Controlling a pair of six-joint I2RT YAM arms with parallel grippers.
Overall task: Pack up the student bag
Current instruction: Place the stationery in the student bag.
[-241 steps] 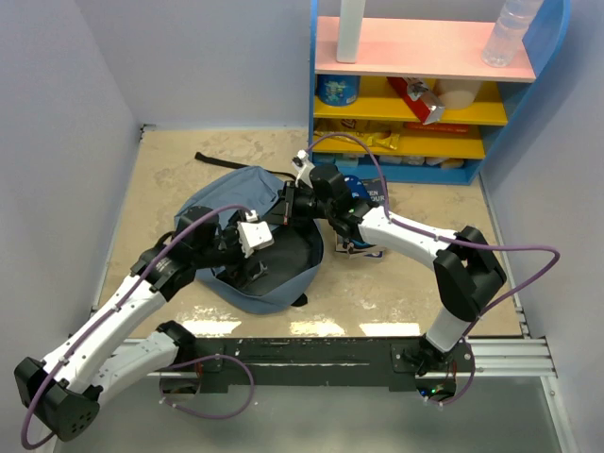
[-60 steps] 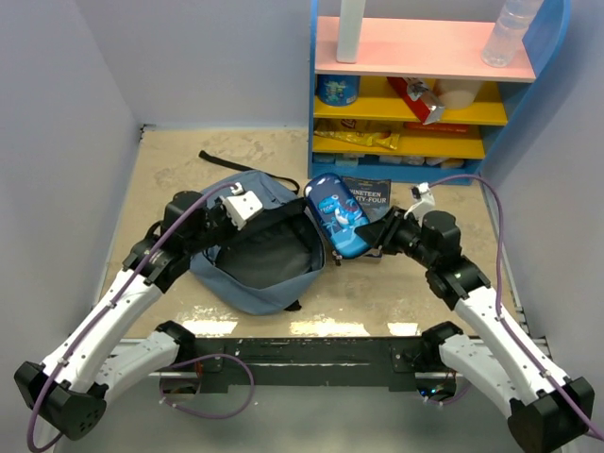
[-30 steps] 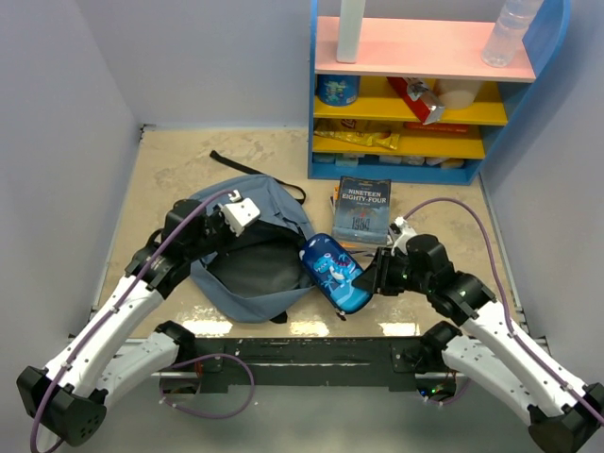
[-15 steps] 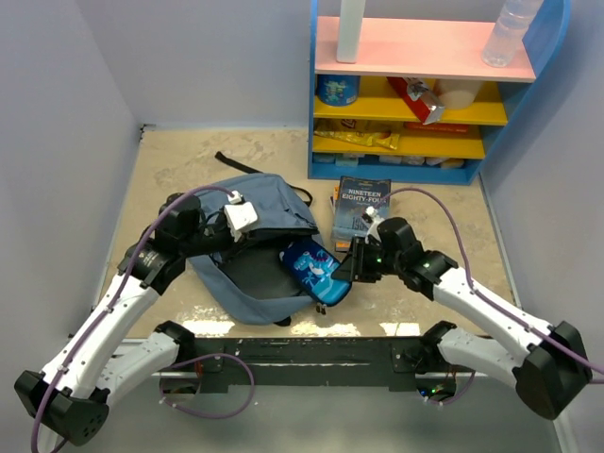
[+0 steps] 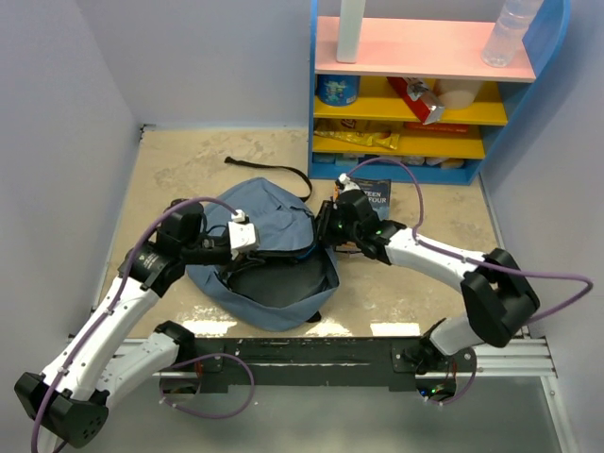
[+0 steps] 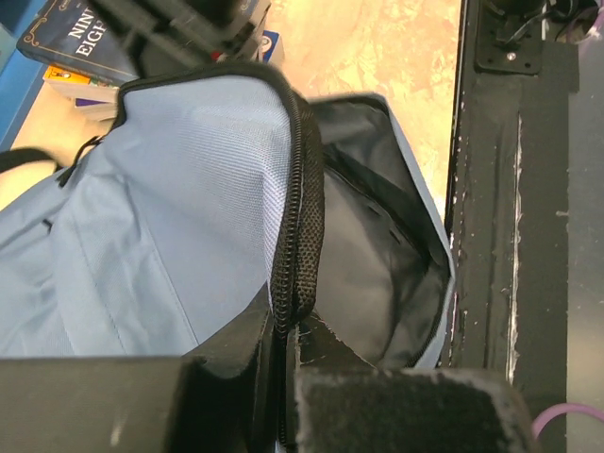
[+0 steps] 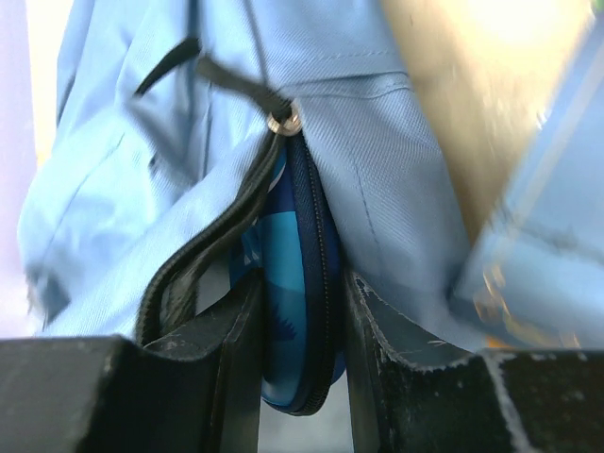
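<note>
Right claw point(image 7: 300, 330) is clamped on a blue zip-up pencil case point(image 7: 300, 264) with a cartoon print, and it's poking the case in through the zipper slit of the big soft slate-blue fabric backpack point(image 5: 269, 212). That backpack sits centre-left in the overhead view, on the beige tabletop point(image 5: 189, 160). Left claw point(image 6: 283, 377) is pinched shut on the bag's black zipper edge, holding the mouth up and open.

So I'd call packing partway. The case looks about half in and not let go yet, and a dark paperback point(image 5: 373, 192) lies just right of the bag, outside it.

Room-wise, the dark lining looks roomy toward the lower frame. That right claw is squeezed between bag and book though, with the colourful shelf unit point(image 5: 415, 47) close by upper right, so backing out needs care.
</note>
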